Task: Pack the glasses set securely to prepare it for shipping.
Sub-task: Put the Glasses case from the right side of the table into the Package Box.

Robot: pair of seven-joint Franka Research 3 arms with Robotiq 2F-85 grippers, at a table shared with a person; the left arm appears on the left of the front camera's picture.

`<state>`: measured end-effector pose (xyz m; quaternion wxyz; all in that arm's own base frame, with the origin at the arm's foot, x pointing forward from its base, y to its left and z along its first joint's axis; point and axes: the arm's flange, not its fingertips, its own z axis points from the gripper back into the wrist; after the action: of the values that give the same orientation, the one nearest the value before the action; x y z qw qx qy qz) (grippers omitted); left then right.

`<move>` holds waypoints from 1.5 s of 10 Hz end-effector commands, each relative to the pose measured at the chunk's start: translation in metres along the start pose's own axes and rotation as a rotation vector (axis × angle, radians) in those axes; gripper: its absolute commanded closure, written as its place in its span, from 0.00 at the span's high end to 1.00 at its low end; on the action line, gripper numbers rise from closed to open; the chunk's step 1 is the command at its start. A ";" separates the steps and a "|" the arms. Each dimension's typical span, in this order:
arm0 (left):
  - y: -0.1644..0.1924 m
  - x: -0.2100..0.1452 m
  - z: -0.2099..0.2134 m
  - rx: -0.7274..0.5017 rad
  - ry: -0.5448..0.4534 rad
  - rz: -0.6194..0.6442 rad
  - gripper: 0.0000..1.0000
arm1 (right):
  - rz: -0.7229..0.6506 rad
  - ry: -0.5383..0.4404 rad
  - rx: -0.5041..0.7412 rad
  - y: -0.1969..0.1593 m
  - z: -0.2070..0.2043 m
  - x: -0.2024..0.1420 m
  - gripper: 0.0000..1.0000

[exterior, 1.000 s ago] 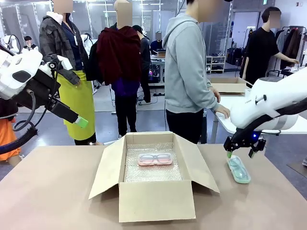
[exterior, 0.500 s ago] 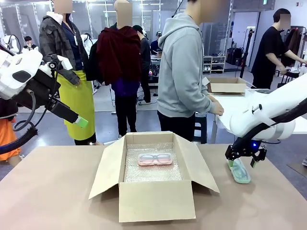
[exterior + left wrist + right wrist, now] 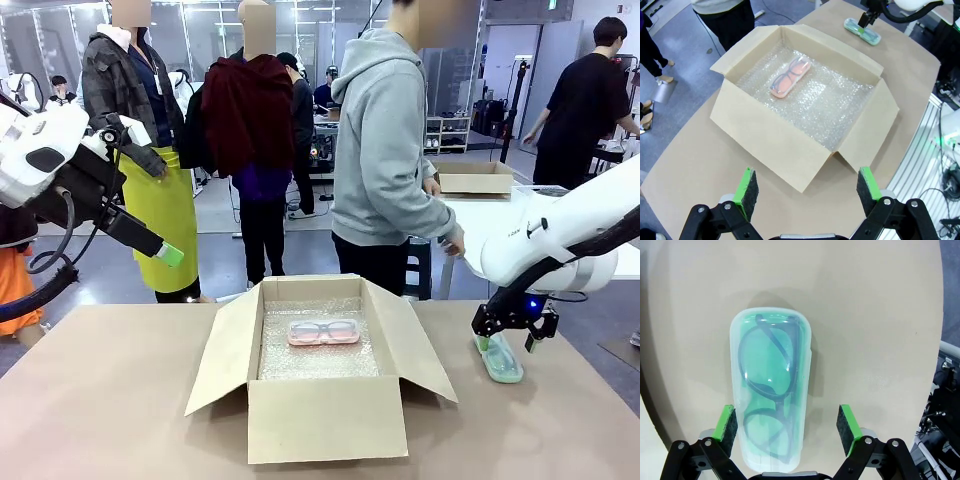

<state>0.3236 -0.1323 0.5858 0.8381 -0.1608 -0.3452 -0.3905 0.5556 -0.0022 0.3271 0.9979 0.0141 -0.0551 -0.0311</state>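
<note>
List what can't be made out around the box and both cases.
- Front view: part of the mint green case sits behind the right hand; contact cannot be told.
- Front view: the box floor nearest the robot is hidden by its front wall.
- Front view: the pink case is too small to show any latch.
- Right wrist view: the hand's height above the case is unclear, seen from straight above.

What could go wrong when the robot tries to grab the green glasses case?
1. The mint green case sits off-centre in the open right gripper, much nearer one green pad, so closing might shove it sideways or pinch it crookedly.
2. Its rounded clear top looks smooth, so it could slip out when lifted.
3. The cardboard box has a raised side flap between the case and the inside of the box; a low carry might bump it.
</note>
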 end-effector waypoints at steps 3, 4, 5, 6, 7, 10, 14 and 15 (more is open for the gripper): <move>0.000 0.000 0.002 -0.010 -0.008 0.002 1.00 | 0.000 0.033 0.003 0.004 -0.011 0.000 1.00; 0.000 0.000 0.002 -0.010 -0.008 0.002 1.00 | 0.001 0.038 0.000 0.003 -0.014 0.000 1.00; 0.000 0.000 0.002 -0.010 -0.008 0.002 1.00 | 0.006 0.044 0.002 0.003 -0.017 -0.001 0.92; 0.000 0.000 0.002 -0.010 -0.008 0.002 1.00 | 0.005 0.045 0.002 0.003 -0.017 -0.002 0.80; 0.000 0.000 0.002 -0.010 -0.008 0.002 1.00 | 0.005 0.052 0.014 0.004 -0.017 -0.003 0.72; 0.000 0.000 0.002 -0.010 -0.008 0.002 1.00 | 0.005 0.050 0.001 0.003 -0.016 -0.004 0.41; 0.000 0.000 0.002 -0.010 -0.008 0.002 1.00 | 0.078 0.034 0.047 0.002 0.045 -0.006 0.21; 0.000 0.000 0.002 -0.010 -0.008 0.002 1.00 | 0.147 0.028 0.071 0.003 0.074 -0.010 0.21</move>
<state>0.3236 -0.1322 0.5858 0.8381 -0.1608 -0.3453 -0.3905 0.5475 0.0027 0.3713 0.9987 0.0241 -0.0433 0.0083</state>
